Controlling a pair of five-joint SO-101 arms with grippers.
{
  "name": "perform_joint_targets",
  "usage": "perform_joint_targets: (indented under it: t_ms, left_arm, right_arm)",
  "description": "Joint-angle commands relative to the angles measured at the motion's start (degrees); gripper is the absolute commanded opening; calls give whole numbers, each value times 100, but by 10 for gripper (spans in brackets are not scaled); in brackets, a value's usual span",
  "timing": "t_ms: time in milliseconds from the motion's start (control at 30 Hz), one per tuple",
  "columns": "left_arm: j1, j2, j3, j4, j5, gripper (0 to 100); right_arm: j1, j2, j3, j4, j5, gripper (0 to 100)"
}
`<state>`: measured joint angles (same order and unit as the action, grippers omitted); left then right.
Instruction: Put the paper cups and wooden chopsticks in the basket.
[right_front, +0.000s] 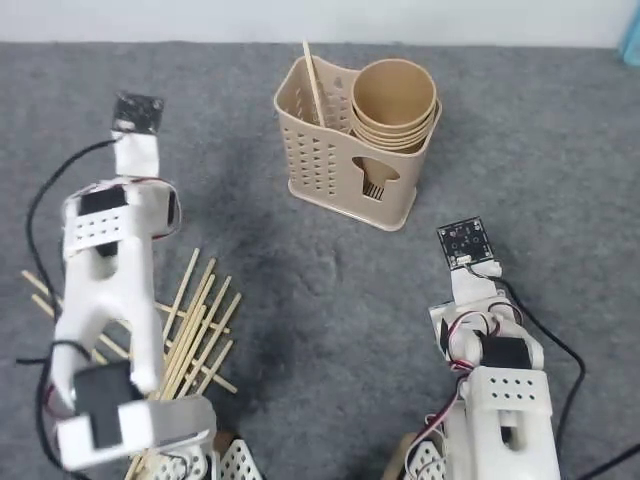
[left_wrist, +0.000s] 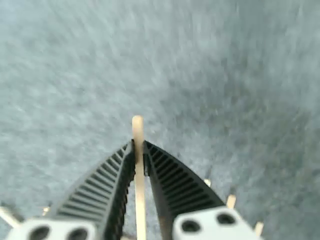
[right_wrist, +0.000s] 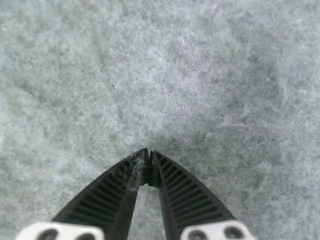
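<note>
The left gripper (left_wrist: 138, 146) is clamped on one chopstick (left_wrist: 136, 127), with the loose chopsticks (right_front: 195, 320) yet to go in lying behind it. Ahead to its right the basket (right_front: 325, 170) already holds the paper cups (right_front: 395, 95) and one stick (right_front: 314, 75). The right gripper (right_wrist: 149, 156) is closed on nothing.

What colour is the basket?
The basket is beige, perforated with small holes; clearest in the high view.

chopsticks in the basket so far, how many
1: one chopstick stands leaning in the basket, in the compartment beside the stacked paper cups. Others could be hidden below the rim.
</note>
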<state>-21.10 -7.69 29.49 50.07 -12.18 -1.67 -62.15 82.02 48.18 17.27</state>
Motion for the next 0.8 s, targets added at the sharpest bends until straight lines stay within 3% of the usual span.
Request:
perform_joint_targets:
  t_ms: [0, 200, 333, 567, 767]
  left_arm:
    - [-9, -862, -215, 53, 404, 13]
    - [-9, -1820, -136, 44, 993, 13]
    - [-9, -2558, 549, -97, 1099, 13]
    - [237, -4185, 1903, -1319, 1160, 13]
    - [1081, -4853, 1552, -2119, 2189, 13]
  right_arm:
    - [13, -154, -62, -13, 70, 8]
    - [4, -154, -53, -13, 62, 8]
    - [4, -154, -53, -13, 53, 8]
    - [-4, -154, -44, -31, 53, 8]
    - [-4, -154, -44, -31, 53, 8]
